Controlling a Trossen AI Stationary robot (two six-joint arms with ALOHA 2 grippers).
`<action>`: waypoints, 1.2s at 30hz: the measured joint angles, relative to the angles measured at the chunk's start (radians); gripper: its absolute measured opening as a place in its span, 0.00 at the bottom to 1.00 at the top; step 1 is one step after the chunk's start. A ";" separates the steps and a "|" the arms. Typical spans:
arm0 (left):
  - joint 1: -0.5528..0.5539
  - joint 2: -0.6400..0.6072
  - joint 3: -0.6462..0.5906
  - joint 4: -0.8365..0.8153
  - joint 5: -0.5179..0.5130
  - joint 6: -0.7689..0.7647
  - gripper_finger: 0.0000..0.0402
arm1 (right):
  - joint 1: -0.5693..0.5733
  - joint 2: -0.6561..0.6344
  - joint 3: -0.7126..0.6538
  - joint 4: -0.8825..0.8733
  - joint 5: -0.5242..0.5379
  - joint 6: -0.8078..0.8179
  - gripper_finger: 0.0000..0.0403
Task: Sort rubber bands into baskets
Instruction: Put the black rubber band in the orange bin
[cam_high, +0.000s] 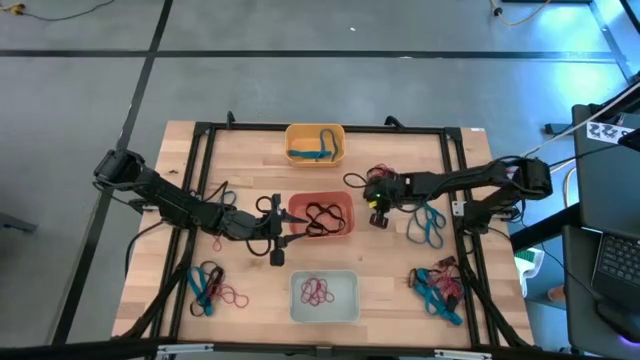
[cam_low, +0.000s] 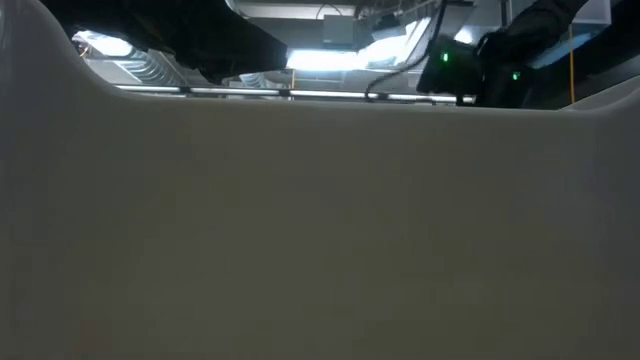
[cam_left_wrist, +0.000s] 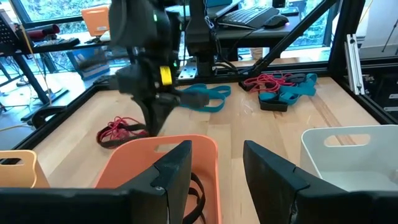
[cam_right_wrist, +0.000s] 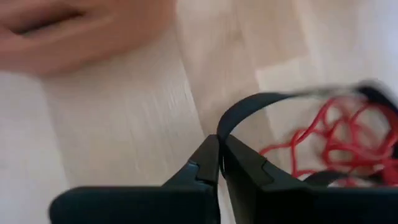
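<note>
A: Right gripper?
B: Jaws clenched on a black rubber band, beside the red bands on the worktop.
A: Left gripper?
B: Jaws released, at the red-orange basket rim.

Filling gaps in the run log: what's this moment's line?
right gripper: shut on black rubber band | left gripper: open, over red-orange basket

No text, label, brand, number or sign can be read in any view.
</note>
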 joint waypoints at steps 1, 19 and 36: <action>0.000 0.000 0.000 -0.002 0.000 0.001 0.36 | 0.000 -0.017 0.006 -0.005 0.000 -0.009 0.06; 0.000 0.000 0.000 -0.007 0.000 -0.002 0.36 | 0.000 -0.307 0.121 -0.090 0.230 -0.089 0.04; 0.000 0.000 0.000 -0.007 0.000 -0.002 0.36 | 0.000 -0.342 0.122 -0.100 0.156 -0.163 0.05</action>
